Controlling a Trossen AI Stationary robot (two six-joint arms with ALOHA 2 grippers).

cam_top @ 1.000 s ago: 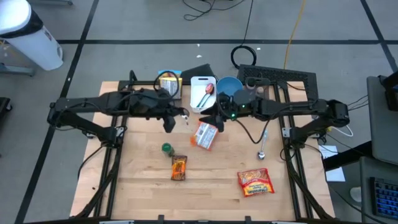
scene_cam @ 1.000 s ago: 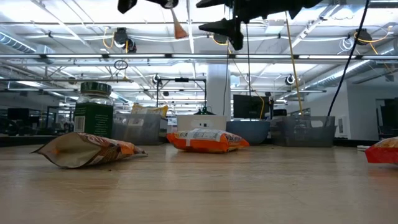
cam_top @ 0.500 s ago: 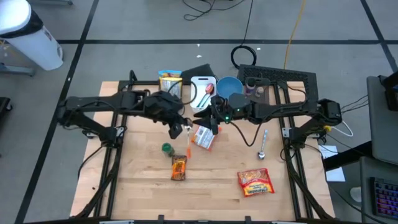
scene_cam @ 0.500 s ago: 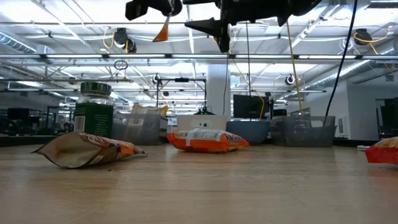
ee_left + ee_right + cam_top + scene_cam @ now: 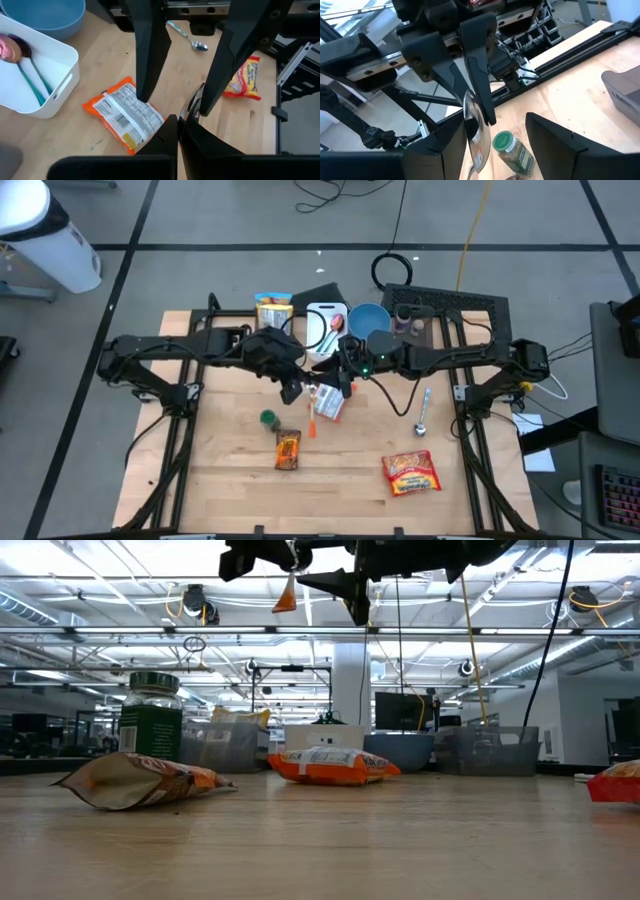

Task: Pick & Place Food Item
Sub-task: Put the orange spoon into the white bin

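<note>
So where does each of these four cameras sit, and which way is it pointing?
High view: above the table, looking straight down; both arms show.
Low view: at tabletop height, looking level across to the room; end effectors hang overhead.
Left wrist view: on the left arm, looking down past its shut fingers.
Right wrist view: on the right arm, facing the left end effector, past its own fingers.
High, low and left wrist views share the orange snack bag.

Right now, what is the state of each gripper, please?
Left gripper: jaws shut on a thin orange item.
Right gripper: jaws open, holding nothing.
</note>
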